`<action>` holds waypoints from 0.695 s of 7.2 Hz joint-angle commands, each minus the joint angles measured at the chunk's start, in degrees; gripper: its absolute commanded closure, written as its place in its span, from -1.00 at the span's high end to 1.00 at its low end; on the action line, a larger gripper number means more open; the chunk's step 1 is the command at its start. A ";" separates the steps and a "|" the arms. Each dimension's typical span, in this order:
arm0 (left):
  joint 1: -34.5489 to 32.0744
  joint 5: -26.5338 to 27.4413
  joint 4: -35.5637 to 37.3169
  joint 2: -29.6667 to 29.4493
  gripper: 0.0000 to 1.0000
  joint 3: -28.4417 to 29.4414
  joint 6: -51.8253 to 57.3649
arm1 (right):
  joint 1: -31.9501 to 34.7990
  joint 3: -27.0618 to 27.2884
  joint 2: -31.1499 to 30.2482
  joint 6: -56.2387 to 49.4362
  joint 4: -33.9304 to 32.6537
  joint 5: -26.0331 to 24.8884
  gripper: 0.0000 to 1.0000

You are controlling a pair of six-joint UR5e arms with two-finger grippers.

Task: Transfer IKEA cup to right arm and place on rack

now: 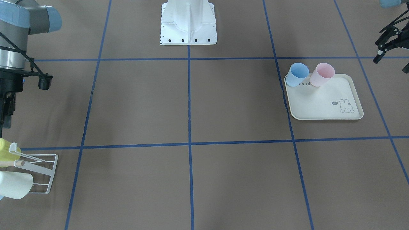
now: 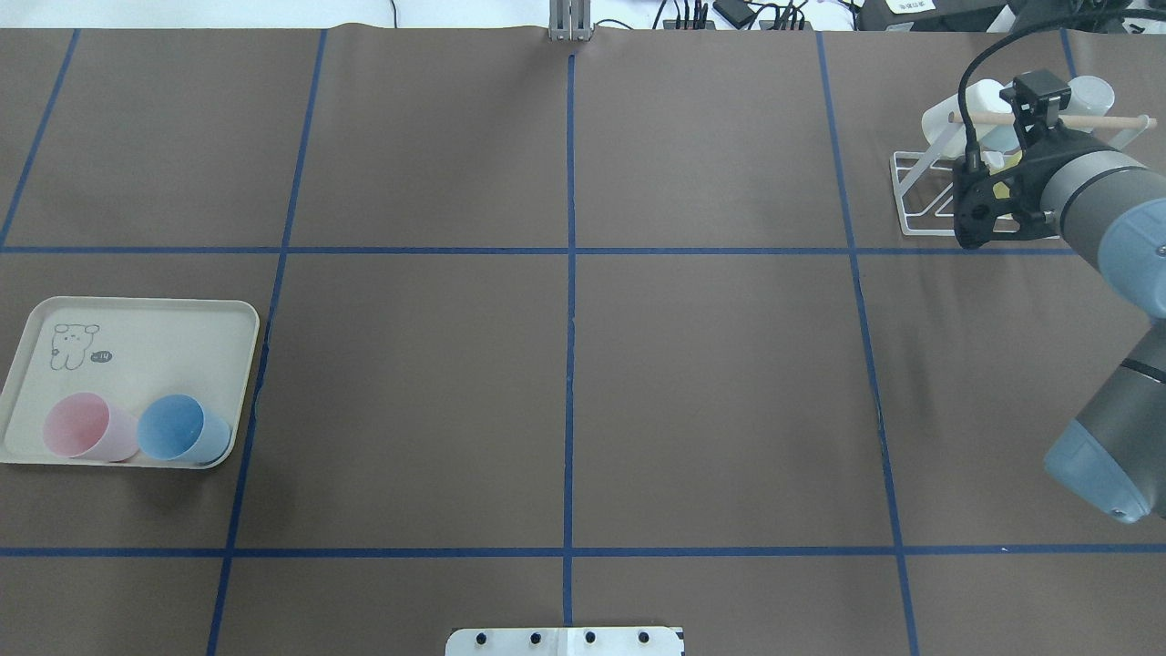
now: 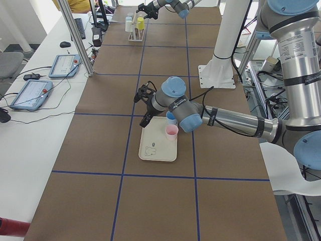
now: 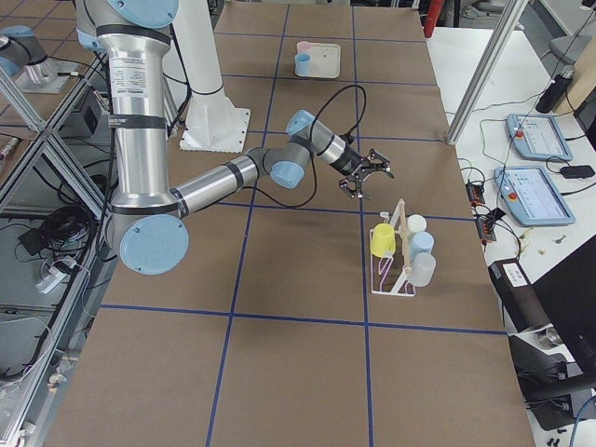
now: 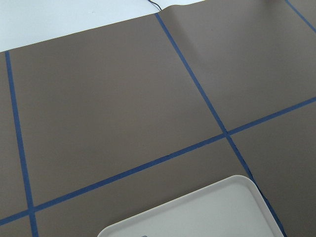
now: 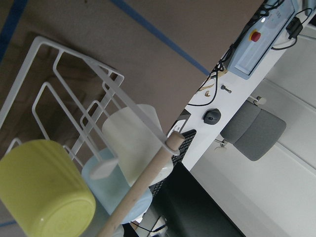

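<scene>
Checking the front-facing view: the left gripper (image 1: 391, 63) hangs at the upper right edge, fingers spread with nothing between them. Right of centre, the blue cup (image 1: 297, 74) and pink cup (image 1: 322, 74) stand along the top edge of the cream tray (image 1: 322, 105). At the left edge the right gripper (image 1: 5, 110) is above the rack (image 1: 48, 174) — I can't tell how its jaws stand. Overhead, it's partly over the rack in the upper right corner. Right side view: the yellow cup (image 4: 383, 240) is on the rack, apart from that gripper. Right wrist camera — yellow cup lower left, with a pale blue cup (image 6: 113, 190) and a white cup (image 6: 133, 143) by the wooden dowel (image 6: 143, 190).
</scene>
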 commanded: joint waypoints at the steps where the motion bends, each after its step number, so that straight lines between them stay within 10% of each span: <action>1: 2.30 0.09 0.11 0.09 1.00 0.41 0.06 | -0.28 3.10 -0.01 29.67 0.42 13.24 1.00; 5: 17.23 10.00 -3.32 2.62 1.00 0.85 -12.41 | -3.70 5.84 0.78 55.81 4.54 30.34 1.00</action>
